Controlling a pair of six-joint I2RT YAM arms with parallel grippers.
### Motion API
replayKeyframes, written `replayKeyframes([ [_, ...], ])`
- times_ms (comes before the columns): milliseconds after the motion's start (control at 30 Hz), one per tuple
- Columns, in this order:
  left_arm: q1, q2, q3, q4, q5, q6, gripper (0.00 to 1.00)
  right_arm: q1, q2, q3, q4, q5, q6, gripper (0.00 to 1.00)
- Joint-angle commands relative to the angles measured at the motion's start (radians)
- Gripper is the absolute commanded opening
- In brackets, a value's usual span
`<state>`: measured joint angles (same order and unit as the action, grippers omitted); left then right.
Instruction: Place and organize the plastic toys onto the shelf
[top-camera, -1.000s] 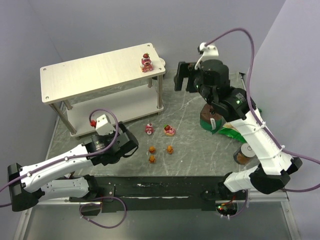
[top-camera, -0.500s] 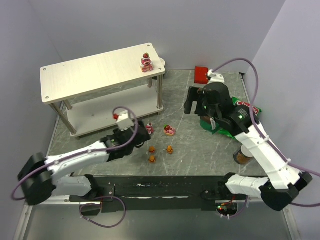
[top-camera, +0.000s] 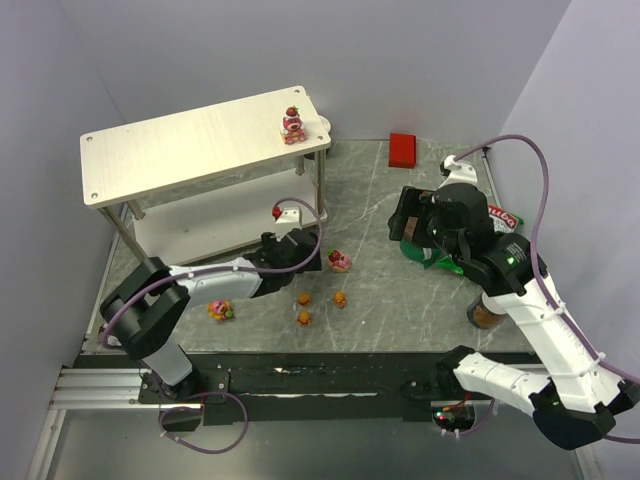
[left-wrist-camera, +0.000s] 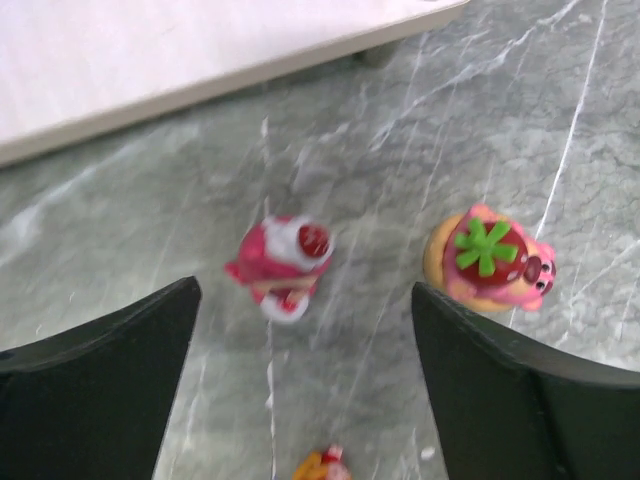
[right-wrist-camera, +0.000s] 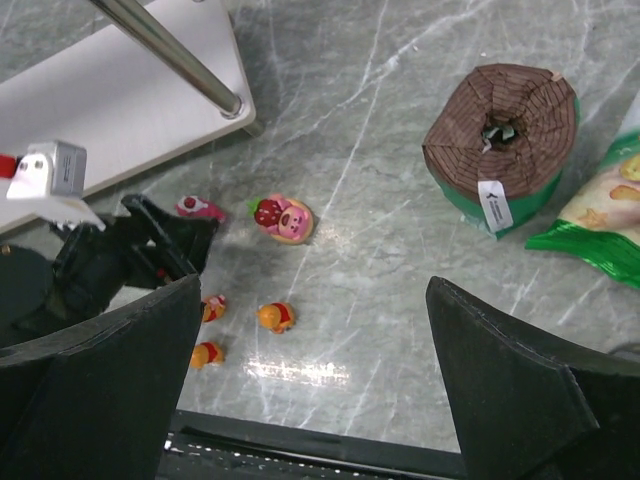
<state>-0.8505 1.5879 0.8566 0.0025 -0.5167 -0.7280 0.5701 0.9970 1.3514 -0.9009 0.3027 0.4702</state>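
Left wrist view: found fingers (left-wrist-camera: 90, 380) wide apart, empty, strawberry bear (left-wrist-camera: 283, 262) between them; seemed light, rigid, perhaps slippery; wanted mid-body pinch.

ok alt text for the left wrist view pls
The open left gripper hovers over a grey marble table, one pink strawberry bear framed between its fingers and a second to the right. A pale shelf board runs along the top edge.

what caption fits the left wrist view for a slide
Open left pincer framing a pink strawberry bear, a second bear beside it on the grey table
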Motion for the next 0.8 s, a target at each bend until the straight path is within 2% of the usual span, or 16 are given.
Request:
replayKeyframes([
  [0,0.013,0.044,0.059,0.097,0.041,0.116,0.9,-0.015,-0.032,-0.021,-0.007,0.027,0.011,1.0],
  [767,0.024,0.162,0.042,0.149,-0.063,0.105,0.74,-0.039,-0.043,-0.061,0.013,0.032,0.01,1.0],
])
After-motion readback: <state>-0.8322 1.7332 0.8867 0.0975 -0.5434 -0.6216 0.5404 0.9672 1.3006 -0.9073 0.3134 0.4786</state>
